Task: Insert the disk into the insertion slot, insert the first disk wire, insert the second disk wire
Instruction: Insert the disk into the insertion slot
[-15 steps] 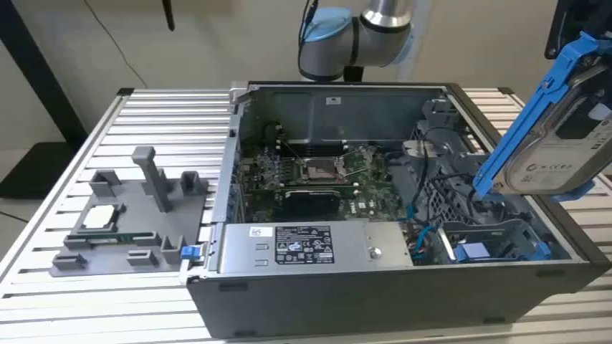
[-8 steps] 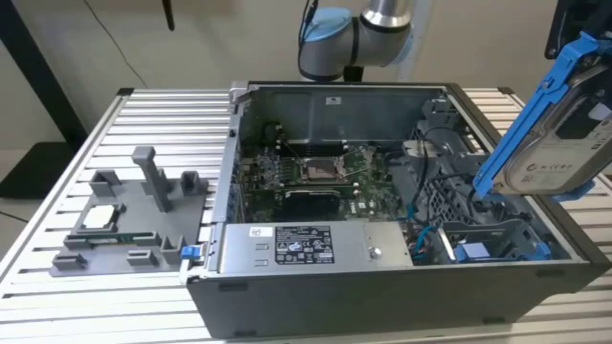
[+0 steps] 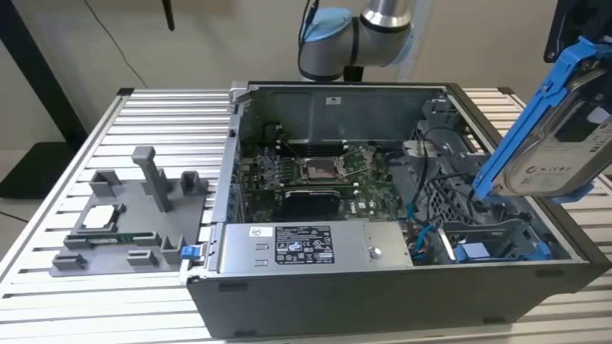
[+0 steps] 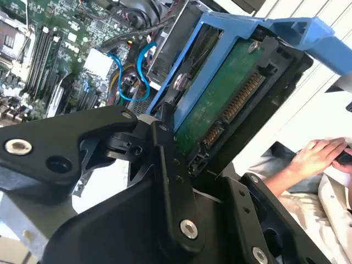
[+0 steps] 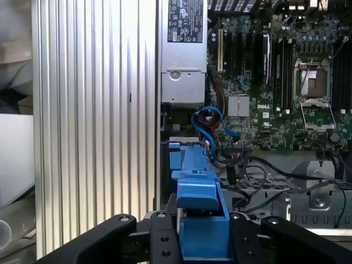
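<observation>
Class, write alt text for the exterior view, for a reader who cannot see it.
The disk, in its blue carrier, hangs tilted from the end effector at the exterior view's right, above the open computer case. Below it, the insertion slot sits empty. A grey parts fixture lies on the slatted table at the exterior view's left.

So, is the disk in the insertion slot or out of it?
Out. The gripper holds the disk tilted above the case; the insertion slot below is empty.
</observation>
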Available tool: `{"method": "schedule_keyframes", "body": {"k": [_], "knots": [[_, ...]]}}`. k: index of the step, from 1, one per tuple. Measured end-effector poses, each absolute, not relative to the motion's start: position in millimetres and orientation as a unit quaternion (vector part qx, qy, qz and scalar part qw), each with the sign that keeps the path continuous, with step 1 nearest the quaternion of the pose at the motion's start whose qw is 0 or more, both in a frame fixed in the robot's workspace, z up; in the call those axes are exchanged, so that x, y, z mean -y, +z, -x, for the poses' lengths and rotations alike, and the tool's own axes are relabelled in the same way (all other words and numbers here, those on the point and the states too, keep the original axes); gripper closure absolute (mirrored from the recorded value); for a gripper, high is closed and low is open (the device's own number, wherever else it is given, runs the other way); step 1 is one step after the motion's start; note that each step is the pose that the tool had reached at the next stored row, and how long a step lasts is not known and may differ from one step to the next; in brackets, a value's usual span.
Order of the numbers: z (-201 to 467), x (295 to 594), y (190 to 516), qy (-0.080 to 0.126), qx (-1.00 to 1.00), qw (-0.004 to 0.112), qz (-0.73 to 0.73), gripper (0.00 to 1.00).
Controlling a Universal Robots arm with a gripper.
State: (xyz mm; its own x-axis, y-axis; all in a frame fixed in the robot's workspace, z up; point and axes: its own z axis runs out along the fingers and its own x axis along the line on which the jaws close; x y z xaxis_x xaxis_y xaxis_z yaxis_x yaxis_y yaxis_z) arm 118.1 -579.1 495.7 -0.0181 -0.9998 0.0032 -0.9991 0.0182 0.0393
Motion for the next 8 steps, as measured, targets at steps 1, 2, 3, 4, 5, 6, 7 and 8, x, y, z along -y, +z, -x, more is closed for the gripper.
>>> {"method": "schedule_keyframes", "body": {"k": [1,2,3,4,5,6,7,8], "knots": [[-118.5,579.2,494.3,-0.013,0.713,0.015,-0.701,0.00],[-118.9,579.4,492.7,-0.013,0.713,0.015,-0.701,0.00],[-119.3,579.7,491.0,-0.013,0.713,0.015,-0.701,0.00],[-119.8,580.1,489.1,-0.013,0.713,0.014,-0.701,0.00],[-120.2,580.4,487.5,-0.013,0.713,0.014,-0.701,0.00],[-120.3,580.8,485.8,-0.014,0.713,0.014,-0.701,0.00],[-120.3,581.3,484.0,-0.014,0.713,0.014,-0.701,0.00],[-120.3,582.0,482.3,-0.014,0.713,0.013,-0.701,0.00]]}}
